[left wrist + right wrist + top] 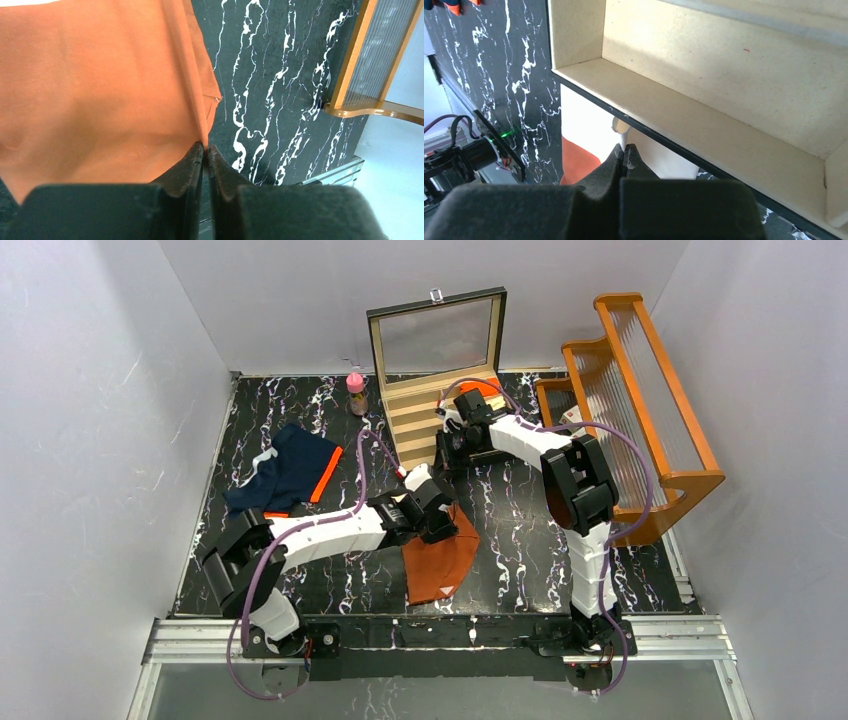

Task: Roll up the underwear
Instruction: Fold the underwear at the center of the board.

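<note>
The rust-orange underwear (pixel 440 562) lies on the black marbled table in front of the arms. In the left wrist view it fills the upper left as rust-orange underwear (pixel 100 90) with a folded edge running down to the jaws. My left gripper (pixel 446 522) (pixel 205 146) is shut on that folded edge. The navy underwear (pixel 285 470) with orange trim lies spread at the back left, untouched. My right gripper (pixel 447 455) (pixel 624 148) hangs shut by the wooden box's front left corner. A thin white strip shows at its tips; I cannot tell what it is.
An open wooden box (pixel 440 400) (pixel 704 65) with a glass lid stands at the back centre. A wooden rack (pixel 640 410) (pixel 365 60) fills the right side. A small pink-capped bottle (pixel 356 392) stands left of the box. White walls close in the table.
</note>
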{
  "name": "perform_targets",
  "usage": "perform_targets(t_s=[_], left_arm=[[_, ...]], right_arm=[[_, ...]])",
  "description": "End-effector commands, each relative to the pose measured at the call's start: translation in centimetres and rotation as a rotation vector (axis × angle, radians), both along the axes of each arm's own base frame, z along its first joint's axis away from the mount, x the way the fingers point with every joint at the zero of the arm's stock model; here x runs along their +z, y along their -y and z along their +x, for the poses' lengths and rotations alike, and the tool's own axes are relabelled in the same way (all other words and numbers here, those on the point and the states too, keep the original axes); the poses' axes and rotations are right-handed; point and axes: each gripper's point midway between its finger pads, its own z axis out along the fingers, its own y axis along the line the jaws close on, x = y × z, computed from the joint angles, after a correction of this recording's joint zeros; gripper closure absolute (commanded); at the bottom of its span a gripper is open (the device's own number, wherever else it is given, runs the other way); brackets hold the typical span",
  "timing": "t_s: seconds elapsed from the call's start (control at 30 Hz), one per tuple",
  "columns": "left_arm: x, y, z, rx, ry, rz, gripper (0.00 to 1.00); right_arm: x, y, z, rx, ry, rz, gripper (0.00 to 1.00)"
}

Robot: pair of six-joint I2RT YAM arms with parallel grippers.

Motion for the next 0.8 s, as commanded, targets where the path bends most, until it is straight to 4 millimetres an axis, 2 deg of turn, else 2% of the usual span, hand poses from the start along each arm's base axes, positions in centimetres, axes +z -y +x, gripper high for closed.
perform_targets(t_s=[0.0, 0.03, 0.1, 0.17, 0.2, 0.37, 0.47, 0.53, 0.63, 0.77], left_arm=[[0.8, 1.6, -0.5, -0.045, -0.011, -0.068, 0.87], [0.9, 1.8, -0.5, -0.056, -0.008, -0.079, 0.83], [1.6, 1.8, -0.7, -0.075, 0.007, -0.093, 0.67], [2.2, 1.0, -0.8, -0.083, 0.027, -0.073, 0.5], [2.5, 0.5, -0.9, -0.086, 0.038, -0.06, 0.45], [4.5, -3.6, -1.6, -0.101, 0.104, 0.04, 0.33], [5.2, -7.0, -1.6, -0.063, 0.132, 0.12, 0.28], [5.0, -9.9, -1.0, -0.018, 0.132, 0.186, 0.24], [4.3, -13.2, 0.7, 0.017, 0.093, 0.203, 0.23], [3.2, -16.0, 3.9, 0.066, 0.07, 0.189, 0.23]], right_arm=[[0.4, 0.7, 1.4, -0.01, 0.08, -0.037, 0.93], [0.6, 0.9, 1.5, -0.015, 0.085, -0.048, 0.89], [1.1, 1.3, 1.6, -0.024, 0.101, -0.066, 0.7], [2.2, 1.6, 1.9, -0.035, 0.139, -0.072, 0.54], [2.9, 1.8, 2.1, -0.043, 0.162, -0.074, 0.51], [6.5, 3.4, 2.6, -0.103, 0.253, -0.108, 0.48], [7.1, 4.6, 1.5, -0.152, 0.256, -0.123, 0.48], [5.9, 5.5, -0.7, -0.163, 0.22, -0.123, 0.48], [4.5, 6.5, -3.9, -0.169, 0.166, -0.1, 0.49], [2.5, 7.5, -8.1, -0.165, 0.073, -0.074, 0.53]])
